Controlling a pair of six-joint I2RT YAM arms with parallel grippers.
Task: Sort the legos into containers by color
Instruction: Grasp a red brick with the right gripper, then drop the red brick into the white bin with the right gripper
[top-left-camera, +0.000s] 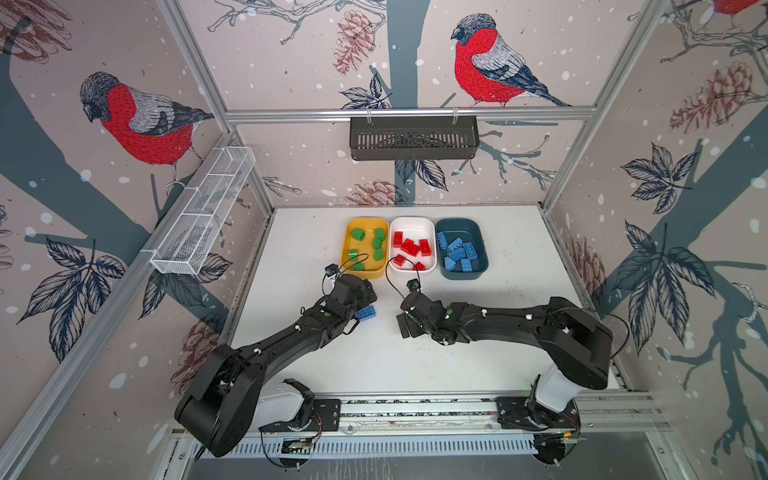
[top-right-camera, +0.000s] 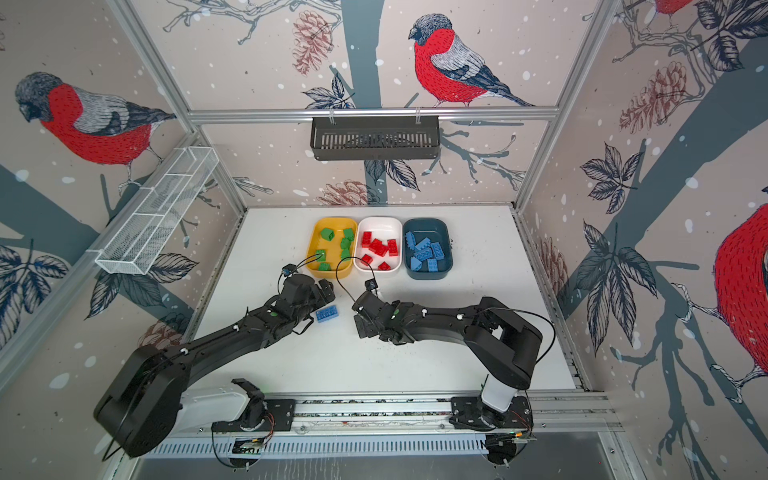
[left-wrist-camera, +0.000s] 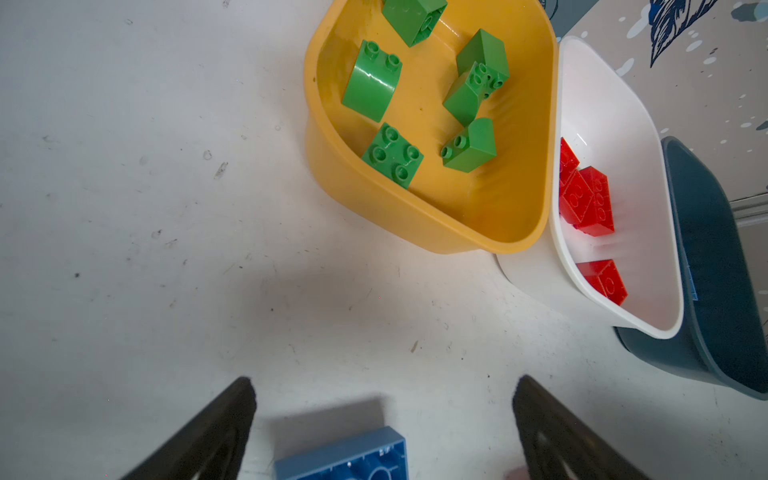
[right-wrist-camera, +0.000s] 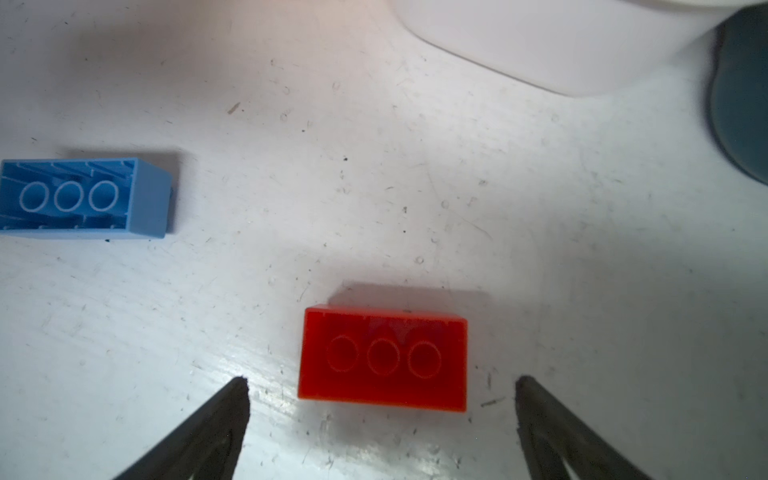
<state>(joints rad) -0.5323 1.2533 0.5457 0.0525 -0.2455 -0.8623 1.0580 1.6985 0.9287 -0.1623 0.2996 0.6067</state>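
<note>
Just near of the white tub (top-left-camera: 415, 223), the red brick (right-wrist-camera: 382, 357) lies hollow-side up beneath the right gripper (right-wrist-camera: 382, 380), fingers (right-wrist-camera: 212, 428) wide and empty; descending centred, it should pinch the short ends. Equally open, the left gripper (left-wrist-camera: 384, 379) hangs over a blue brick (left-wrist-camera: 345, 457).

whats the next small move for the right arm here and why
Probably lower the right gripper and close on the red brick: its jaws stand open, the brick lies loose between them, underside up, and it belongs in the white tub with the other red bricks.
</note>
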